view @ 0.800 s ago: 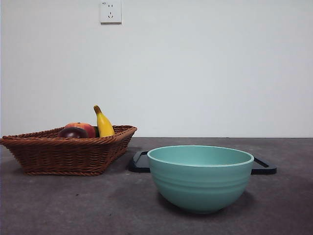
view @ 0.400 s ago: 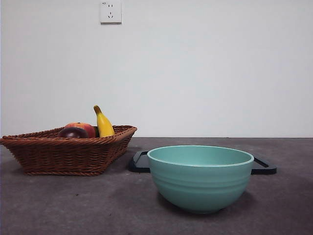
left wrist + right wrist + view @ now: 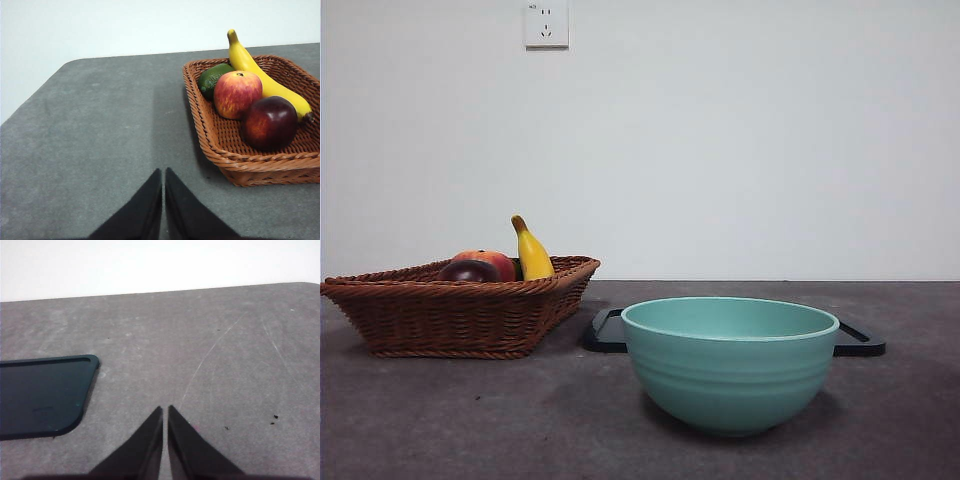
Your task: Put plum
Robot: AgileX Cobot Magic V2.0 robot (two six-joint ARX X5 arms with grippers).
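Left gripper (image 3: 163, 175) hanging over bare bench (image 3: 100, 130), jaws pressed together, gripping nothing, basket (image 3: 240, 162) just beside. Right gripper (image 3: 165, 412) hanging over bare bench near tray (image 3: 40, 395) corner, jaws pressed together, empty. Basket sitting toward bench's left edge, holding plum (image 3: 270, 122), apple (image 3: 237, 93), banana (image 3: 260, 75), lime (image 3: 212, 77); plum lying at near rim, touching apple and banana. Bowl (image 3: 730, 365) standing at front edge, nothing showing inside. Tray lying behind bowl, visible part bare.
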